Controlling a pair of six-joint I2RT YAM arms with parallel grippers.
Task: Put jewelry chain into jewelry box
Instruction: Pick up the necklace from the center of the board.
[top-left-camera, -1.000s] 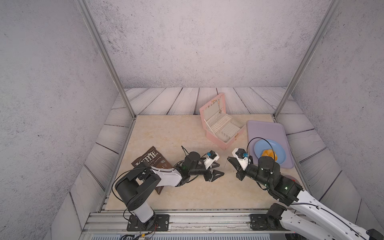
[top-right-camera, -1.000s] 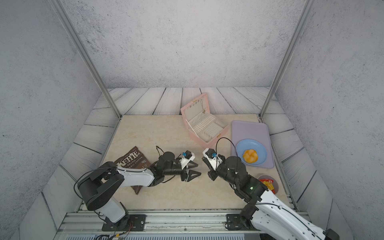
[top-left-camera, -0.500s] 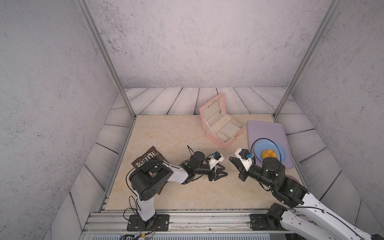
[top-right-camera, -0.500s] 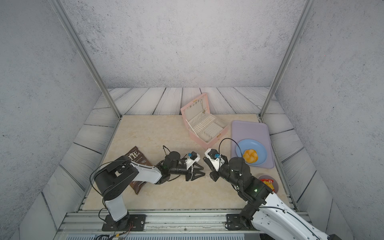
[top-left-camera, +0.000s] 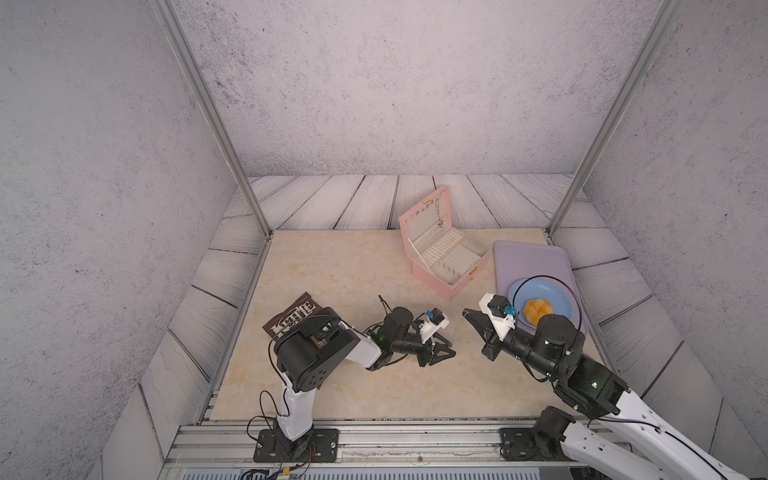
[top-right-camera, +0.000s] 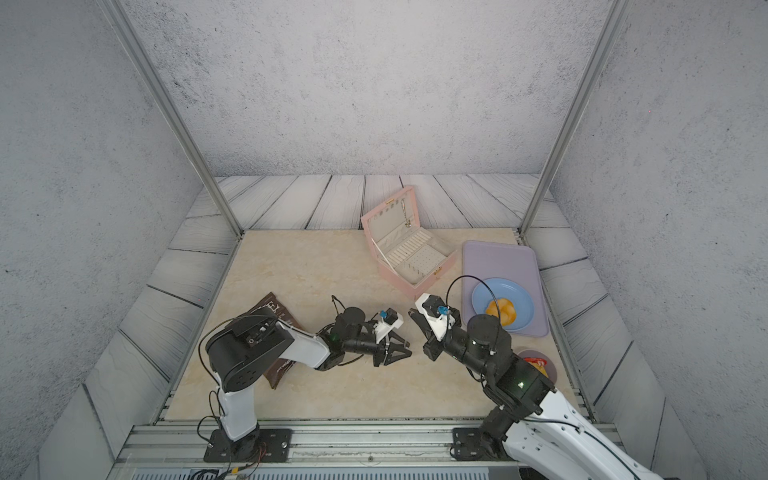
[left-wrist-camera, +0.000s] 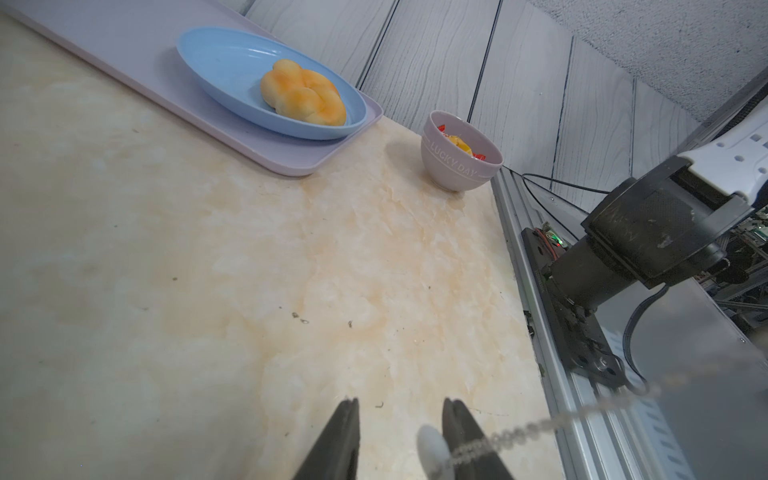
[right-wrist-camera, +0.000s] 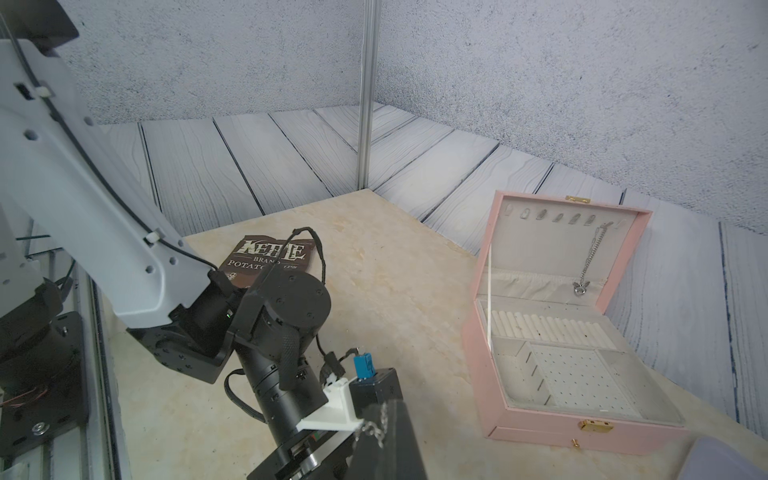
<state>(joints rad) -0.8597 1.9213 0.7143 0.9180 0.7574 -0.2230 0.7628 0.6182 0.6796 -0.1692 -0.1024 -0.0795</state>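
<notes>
The thin, fine, silvery metal jewelry chain (right-wrist-camera: 370, 428) is being pinched at one end by the right end effector (top-left-camera: 468, 313). Its jaws are clenched on it, and a few links are hanging over the dark finger at the lower middle of the right wrist view. In the left wrist view the jewelry chain (left-wrist-camera: 519, 430) is running as a slack, blurred line from the lower middle up to the right edge, so its long axis is lying between the two arms. There it is crossing one finger of the left end effector (left-wrist-camera: 399, 405), whose jaws are standing apart with a clear gap. A pale oval piece, perhaps the charm, is lying just beside that finger, and no grip by this end effector is being shown. In both top views the chain is too fine to be traced.

The pale pink, hinged, cream-lined jewelry box (top-left-camera: 432, 279) is standing open on the beige marbled tabletop (top-left-camera: 332, 270). In a top view it is lying above the right end effector and slightly to its left. The left end effector (top-left-camera: 451, 349) is lying lower and further left. The coming move is judged to be the left jaws closing on the chain, then the right jaws opening.

A second silvery chain (right-wrist-camera: 590, 257) is hanging from a lid hook. A flat lavender tray (top-left-camera: 532, 257) is lying just right of the box.
</notes>
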